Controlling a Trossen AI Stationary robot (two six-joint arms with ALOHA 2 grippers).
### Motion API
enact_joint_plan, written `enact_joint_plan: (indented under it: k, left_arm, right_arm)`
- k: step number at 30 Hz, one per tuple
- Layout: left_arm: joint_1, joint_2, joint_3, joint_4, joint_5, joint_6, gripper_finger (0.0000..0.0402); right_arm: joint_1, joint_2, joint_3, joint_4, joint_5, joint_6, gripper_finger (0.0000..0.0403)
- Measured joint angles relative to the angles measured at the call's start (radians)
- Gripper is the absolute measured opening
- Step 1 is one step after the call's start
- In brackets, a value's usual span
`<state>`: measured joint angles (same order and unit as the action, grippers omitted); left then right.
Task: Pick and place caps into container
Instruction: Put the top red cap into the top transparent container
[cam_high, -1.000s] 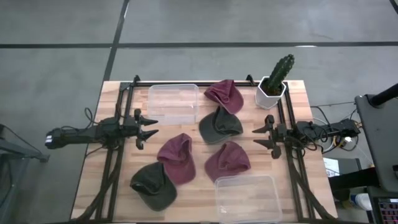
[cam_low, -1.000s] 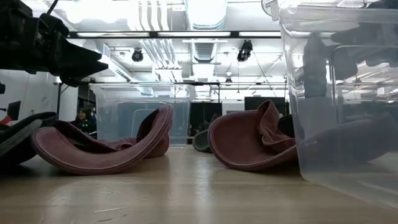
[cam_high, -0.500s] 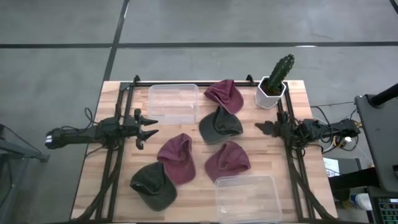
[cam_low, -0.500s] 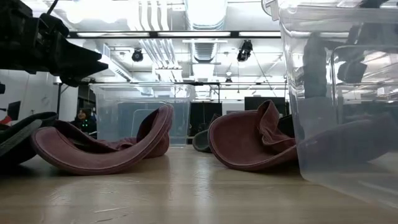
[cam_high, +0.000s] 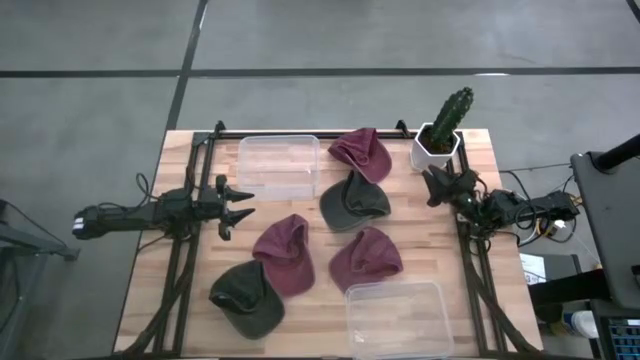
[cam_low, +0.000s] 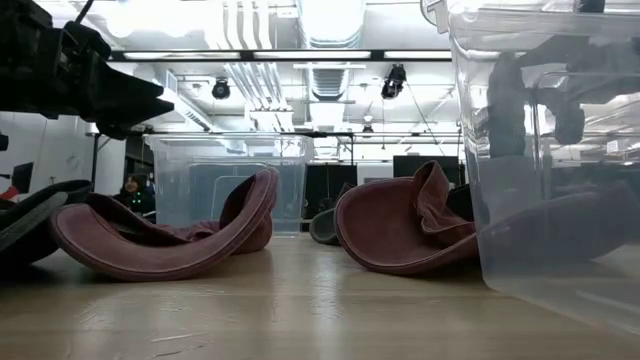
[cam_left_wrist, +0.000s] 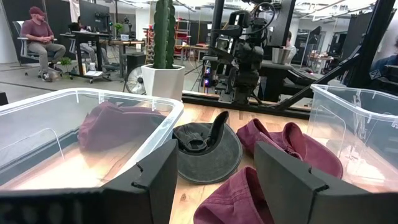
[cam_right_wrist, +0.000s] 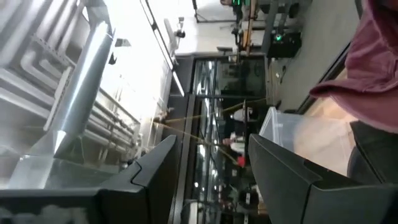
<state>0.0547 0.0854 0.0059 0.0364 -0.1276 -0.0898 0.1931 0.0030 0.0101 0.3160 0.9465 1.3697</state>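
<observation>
Five caps lie on the wooden table: a maroon cap (cam_high: 362, 152) at the far middle, an olive cap (cam_high: 352, 200) just nearer, two maroon caps (cam_high: 285, 253) (cam_high: 365, 258) in the middle, and an olive cap (cam_high: 247, 297) near the front left. My left gripper (cam_high: 240, 208) is open and empty at the table's left, level, pointing toward the caps. My right gripper (cam_high: 430, 183) is open and empty at the right, rolled onto its side, slanting toward the far maroon cap (cam_right_wrist: 379, 62).
A clear container (cam_high: 279, 163) stands at the far left-middle and another (cam_high: 398, 318) at the near right. A green cactus in a white pot (cam_high: 443, 135) stands at the far right, just beyond my right gripper. Black frame rails (cam_high: 190, 250) run along both table sides.
My right gripper has gone toward the table's far edge, toward the cactus and the far maroon cap, and has rolled onto its side and swung to point slantwise toward the far left. The caps and my left gripper have kept still.
</observation>
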Motion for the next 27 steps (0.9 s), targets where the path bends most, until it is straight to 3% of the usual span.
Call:
enact_joint_plan:
  k: [3, 9, 17, 19, 27]
  left_arm:
    - [0.000, 0.000, 0.000, 0.000, 0.000, 0.000, 0.0204]
    - [0.000, 0.001, 0.000, 0.008, -0.003, 0.000, 0.0204]
    - [0.000, 0.001, 0.000, 0.190, -0.004, -0.095, 0.0204]
    - [0.000, 0.001, 0.000, 0.200, -0.004, -0.096, 0.0204]
    - [0.000, 0.001, 0.000, 0.245, -0.002, -0.218, 0.0204]
  right_arm:
    - [-0.001, 0.007, 0.000, 0.026, 0.058, 0.023, 0.0192]
    - [-0.001, 0.070, 0.014, 0.077, 0.013, 0.038, 0.0192]
    - [-0.001, 0.334, 0.159, 0.063, -0.002, -0.043, 0.0192]
    - [-0.006, 0.407, 0.191, -0.017, 0.010, -0.016, 0.0192]
    - [-0.016, 0.637, 0.314, -0.535, -0.036, 0.481, 0.0192]
